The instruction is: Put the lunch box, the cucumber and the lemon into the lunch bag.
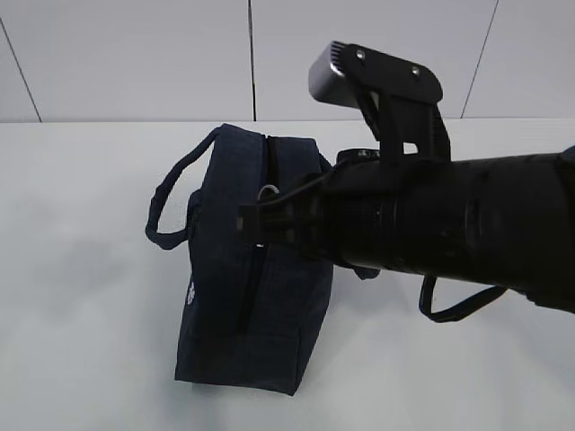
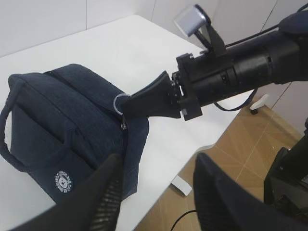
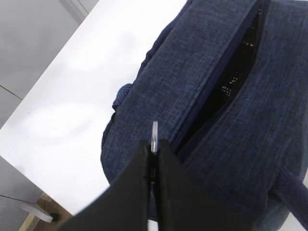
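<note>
- I am at the opening step: my right pincer (image 3: 153, 159) is pinched shut on the metal ring pull (image 3: 154, 134) of the zipper, and nothing has gone into the bag yet as far as I can see.
- The lunch bag (image 1: 252, 269) stands on the white surface (image 1: 81, 269), a little left of the middle in the outside view, with one handle (image 1: 171, 202) looped out to its left and the other trailing off to the right under my arm.
- In the right wrist view the zipper (image 3: 226, 86) is parted along the stretch beyond my fingertips, showing a dark gap into the bag; I cannot tell how far the opening runs past the top edge of that view.
- My left pincer (image 2: 154, 192) hangs open and empty at the near side of the bag, holding nothing; its fingers (image 2: 108, 197) are higher than the bag, well clear of the fabric.
- The lunch box, the cucumber and the lemon are not in any of my views, so I cannot say where they lie.
- Next move, as I judge it: draw the ring along the zipper line until the mouth is wide enough for the box, keeping the pull in line with the track so the ring does not slip from the tips.
- The bag is soft and light, so it may drag along with the pull; bracing it with the left pincer would likely help.
- After that I must release the ring and find the three items.
</note>
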Tool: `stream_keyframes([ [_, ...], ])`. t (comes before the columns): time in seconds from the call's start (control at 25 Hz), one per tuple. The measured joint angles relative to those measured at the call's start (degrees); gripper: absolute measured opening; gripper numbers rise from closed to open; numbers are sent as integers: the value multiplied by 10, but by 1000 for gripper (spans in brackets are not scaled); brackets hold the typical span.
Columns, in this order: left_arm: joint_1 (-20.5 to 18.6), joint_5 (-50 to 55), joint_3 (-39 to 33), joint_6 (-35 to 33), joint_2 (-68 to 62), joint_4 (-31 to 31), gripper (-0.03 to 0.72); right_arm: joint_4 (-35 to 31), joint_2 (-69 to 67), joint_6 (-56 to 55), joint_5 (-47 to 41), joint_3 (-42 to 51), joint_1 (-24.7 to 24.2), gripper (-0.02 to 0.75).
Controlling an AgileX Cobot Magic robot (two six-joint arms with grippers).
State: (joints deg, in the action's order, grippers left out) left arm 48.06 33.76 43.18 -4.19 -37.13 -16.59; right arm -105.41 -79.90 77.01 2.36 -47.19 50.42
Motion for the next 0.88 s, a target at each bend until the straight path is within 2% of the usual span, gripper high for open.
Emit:
stream_keyframes([
  [0.36,0,-11,-3,0,-31,-1,352,0,-6,20,7,-13,-11,7],
  [0.52,0,-49,-38,0,-53,-1,356,-1,-11,23,7,-13,-11,7],
  [0.76,0,-100,-72,0,-93,-5,454,-1,-12,23,3,-13,-11,7],
  [0.88,0,-124,-75,0,-122,-6,469,-1,-12,23,1,-13,-11,7],
])
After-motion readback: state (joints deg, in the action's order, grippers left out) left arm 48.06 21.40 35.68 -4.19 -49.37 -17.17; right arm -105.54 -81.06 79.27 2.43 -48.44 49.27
